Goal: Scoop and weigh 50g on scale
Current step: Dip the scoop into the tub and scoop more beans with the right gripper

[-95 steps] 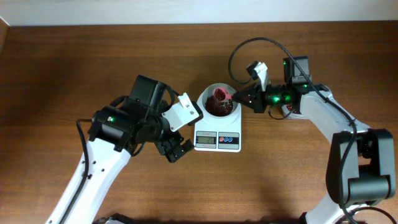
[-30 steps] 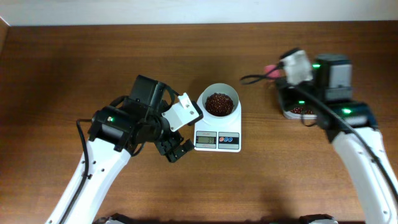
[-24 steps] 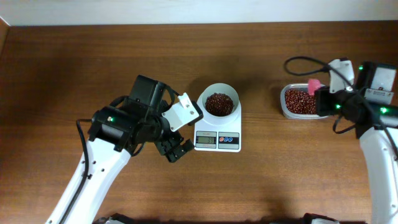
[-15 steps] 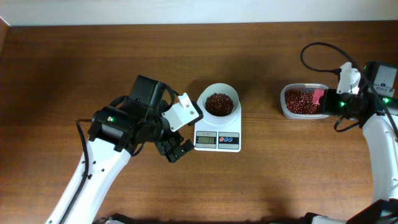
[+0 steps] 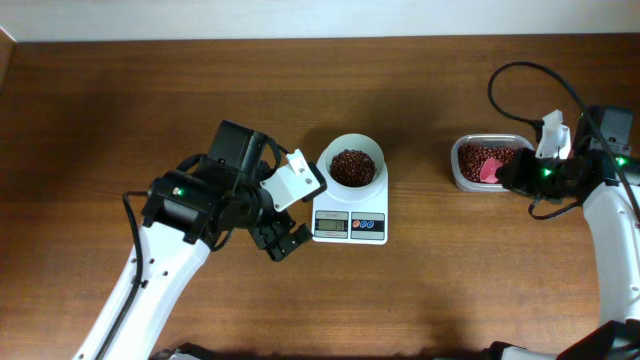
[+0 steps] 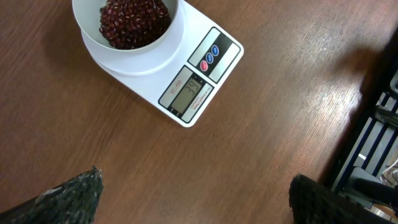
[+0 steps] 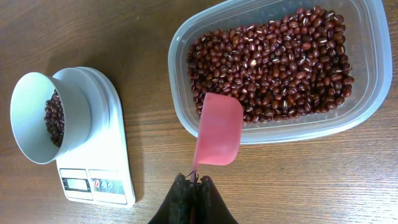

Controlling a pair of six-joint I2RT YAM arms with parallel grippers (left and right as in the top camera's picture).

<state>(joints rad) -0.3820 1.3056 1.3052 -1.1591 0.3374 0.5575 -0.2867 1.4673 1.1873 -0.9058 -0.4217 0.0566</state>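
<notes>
A brown wooden desk (image 5: 120, 90) carries everything. The left arm (image 5: 165, 250) reaches in from the lower left, and its gripper (image 5: 282, 240) hangs over bare wood just beside the left end of the scale, fingers spread wide and grasping nothing. The right arm (image 5: 610, 230) comes in along the right edge, and its gripper (image 7: 193, 186) is clenched tight on the thin handle of a pink scoop (image 7: 219, 129).

A clear plastic tub (image 7: 292, 129) sits near the right side of the desk, well apart from the scale, with red beans (image 7: 273, 62) covering its floor. The white scale (image 5: 349, 226) lies at the middle of the desk, its display and its red and blue buttons on the end nearer the arms' bases. A round white bowl (image 6: 143, 59) stands on its far end, partly filled with red beans (image 6: 134, 22). The scoop's cup hangs above the beans in the tub.
</notes>
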